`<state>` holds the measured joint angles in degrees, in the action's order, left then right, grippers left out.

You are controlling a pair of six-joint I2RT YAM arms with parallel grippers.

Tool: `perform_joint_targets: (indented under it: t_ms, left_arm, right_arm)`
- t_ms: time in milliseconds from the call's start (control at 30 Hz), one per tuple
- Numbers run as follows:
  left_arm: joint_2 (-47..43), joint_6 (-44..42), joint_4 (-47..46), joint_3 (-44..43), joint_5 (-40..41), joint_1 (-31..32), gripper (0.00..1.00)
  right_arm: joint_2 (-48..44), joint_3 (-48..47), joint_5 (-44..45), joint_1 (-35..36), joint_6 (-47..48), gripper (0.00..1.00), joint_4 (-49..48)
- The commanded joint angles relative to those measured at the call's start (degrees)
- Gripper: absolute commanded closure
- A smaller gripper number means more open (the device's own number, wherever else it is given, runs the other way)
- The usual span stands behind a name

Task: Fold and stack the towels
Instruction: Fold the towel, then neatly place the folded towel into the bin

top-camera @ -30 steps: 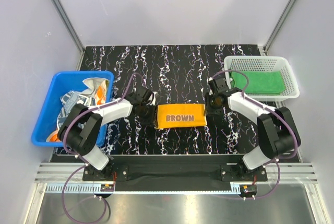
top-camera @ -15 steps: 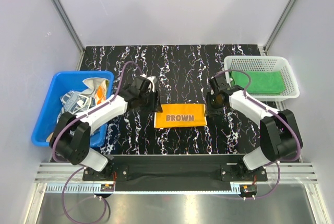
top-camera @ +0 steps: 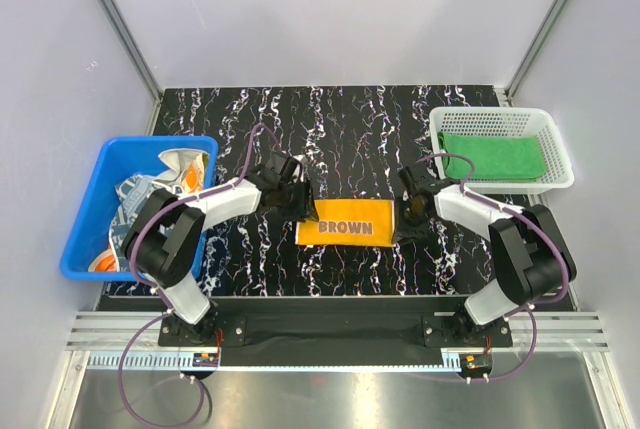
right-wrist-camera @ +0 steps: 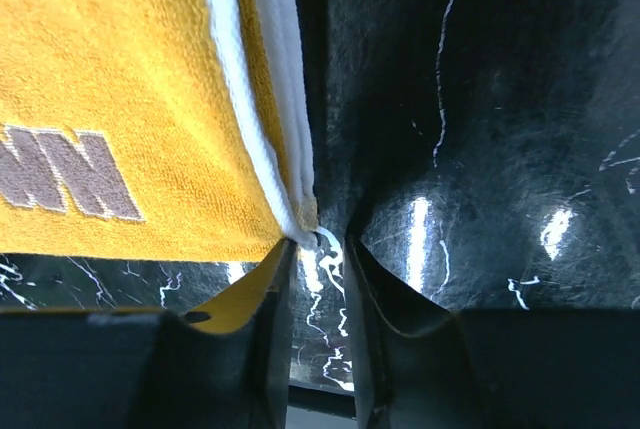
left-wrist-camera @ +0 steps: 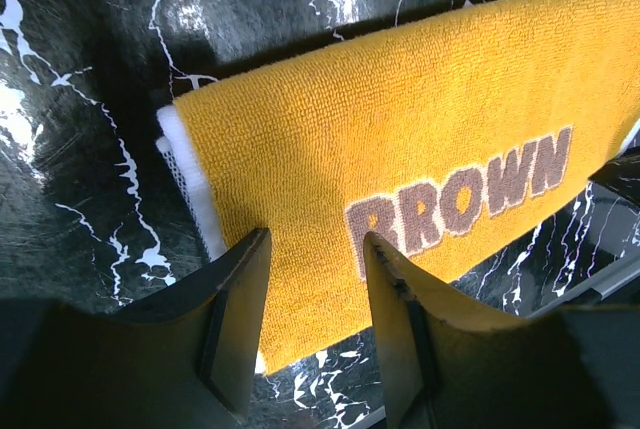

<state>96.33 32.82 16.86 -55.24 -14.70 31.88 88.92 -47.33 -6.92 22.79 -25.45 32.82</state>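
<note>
Top external view has the yellow towel [top-camera: 345, 231] lying folded into a flat rectangle near the front middle of the table [top-camera: 350, 129], its brown block lettering facing up. Its looped terry pile shows close up in the wrist views, with a white underside peeking out along the folded edges.

The left gripper [left-wrist-camera: 313, 249] hangs over the towel's left end with its dark, wedge-shaped fingers [left-wrist-camera: 240, 299] spread apart; the cloth lies flat below the gap and nothing is clamped. The right gripper [right-wrist-camera: 315, 254] sits at the towel's right end. Its fingers stand only a narrow slit apart, and the towel's layered white-edged corner meets the tips. Whether that corner is pinched cannot be told.

The table is glossy black with white marble-like veins.

To the right, a green towel [top-camera: 493, 157] lies flat and folded in a white mesh basket [top-camera: 500, 187]. To the left, a blue plastic bin [top-camera: 85, 209] holds crumpled towels [top-camera: 150, 194] in patterned white, navy and orange.
</note>
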Motion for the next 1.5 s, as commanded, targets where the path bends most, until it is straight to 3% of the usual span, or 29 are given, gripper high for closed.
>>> perform_joint_targets:
  t_ms: [0, 233, 367, 633, 733, 867, 967, 1000, 1100, 1333, 1467]
  left_arm:
    - [-1.5, -0.5, -0.1, -2.0, 1.5, 0.1, 0.53]
    - [-11.1, -5.3, 9.8, -8.7, 2.5, -0.1, 0.49]
    - [-18.6, -8.8, 14.3, -9.7, 4.3, -1.0, 0.48]
    - [-32.7, -14.0, 18.8, -5.5, 7.3, -3.1, 0.46]
    - [-34.9, -15.1, 18.8, -3.8, 8.9, -3.7, 0.46]
    - [-36.0, -15.7, 19.3, -4.1, 8.9, -3.8, 0.45]
    - [-36.3, -16.0, 19.6, -4.2, 9.8, -3.9, 0.45]
    - [-36.3, -16.0, 19.9, -4.2, 9.7, -3.9, 0.45]
    - [-36.3, -16.5, 19.9, -3.6, 9.6, -3.9, 0.46]
    - [-35.6, -16.2, 19.7, -2.6, 8.7, -3.9, 0.46]
    - [-35.2, -16.3, 19.5, -2.4, 8.1, -4.0, 0.46]
  right_arm:
    - [-3.5, -1.4, 2.8, 0.5, -0.7, 0.66, -0.3]
    - [-7.5, -5.9, 4.4, 0.5, 1.3, 0.40, -0.4]
    - [-3.8, -7.2, 2.5, -0.2, 2.5, 0.35, -3.6]
    - [6.3, -8.0, -2.2, -1.3, 4.2, 0.34, -9.0]
    - [8.3, -6.6, -3.4, -1.3, 3.5, 0.37, -10.7]
    - [8.3, -3.8, -6.4, -1.3, 3.0, 0.53, -14.1]
    - [8.5, -4.7, -6.2, -1.2, 4.2, 0.72, -13.1]
    - [8.6, -5.1, -6.2, -1.3, 4.6, 0.84, -12.6]
    - [7.5, -7.9, -5.5, -1.3, 6.2, 1.00, -9.2]
    - [5.2, -23.4, 0.1, -3.9, 13.9, 1.00, 8.0]
    - [6.4, -30.7, 1.0, -9.4, 16.6, 1.00, 14.0]
